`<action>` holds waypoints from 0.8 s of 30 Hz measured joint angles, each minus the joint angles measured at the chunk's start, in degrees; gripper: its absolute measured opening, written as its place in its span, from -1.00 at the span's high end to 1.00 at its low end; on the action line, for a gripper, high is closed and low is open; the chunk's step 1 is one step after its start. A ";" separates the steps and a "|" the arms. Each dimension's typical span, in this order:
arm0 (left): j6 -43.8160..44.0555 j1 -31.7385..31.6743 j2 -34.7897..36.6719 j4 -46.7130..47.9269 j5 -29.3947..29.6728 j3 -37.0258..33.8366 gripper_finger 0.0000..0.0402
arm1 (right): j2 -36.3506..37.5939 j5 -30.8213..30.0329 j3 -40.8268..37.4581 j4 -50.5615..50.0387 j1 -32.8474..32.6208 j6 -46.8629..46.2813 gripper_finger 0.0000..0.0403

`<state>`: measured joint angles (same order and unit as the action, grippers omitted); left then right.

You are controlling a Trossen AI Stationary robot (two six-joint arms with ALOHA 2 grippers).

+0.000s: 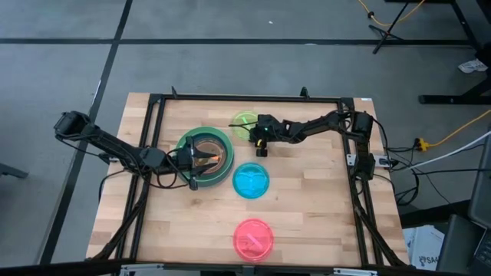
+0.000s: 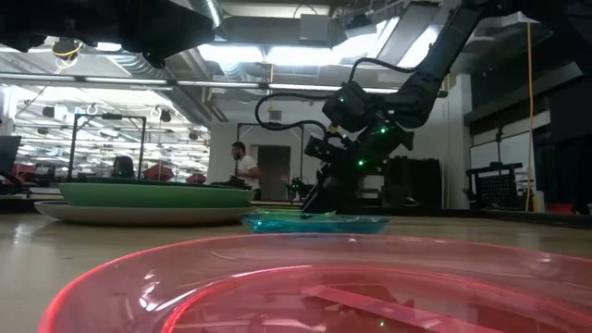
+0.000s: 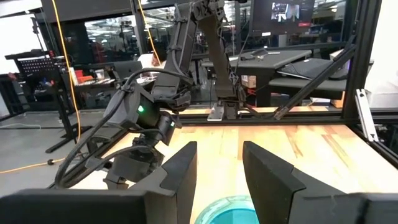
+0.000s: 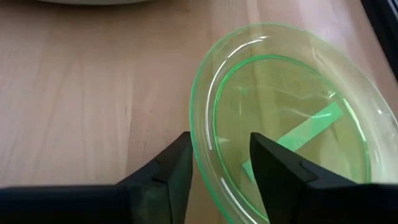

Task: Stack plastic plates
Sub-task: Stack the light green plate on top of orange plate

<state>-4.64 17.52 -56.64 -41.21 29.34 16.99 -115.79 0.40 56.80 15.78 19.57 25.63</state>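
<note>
High view: the right hand sits at the near edge of the lime plate, at the far middle of the worktop. The left hand hangs over the stacked large plates, farther from the lime plate.

Low view: the right arm descends behind the blue plate.

Left wrist view: fingers apart, holding nothing.

Right wrist view: fingers apart, straddling the lime plate's rim; the plate lies ahead, not yet clamped.
</note>
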 joint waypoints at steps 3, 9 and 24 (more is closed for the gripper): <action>-0.01 0.00 0.00 -0.02 0.00 0.00 0.38 | -0.07 0.67 0.00 -0.20 0.22 -0.02 0.32; 0.00 0.02 0.00 -0.02 0.00 0.00 0.38 | -0.16 0.94 -0.07 -0.17 0.22 0.04 0.65; 0.04 0.00 0.00 0.00 -0.07 0.01 0.38 | 1.17 0.66 -0.27 -0.61 -0.32 0.45 0.98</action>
<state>-4.60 17.52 -56.64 -41.21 29.28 17.00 -114.62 1.06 56.53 15.17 19.26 26.07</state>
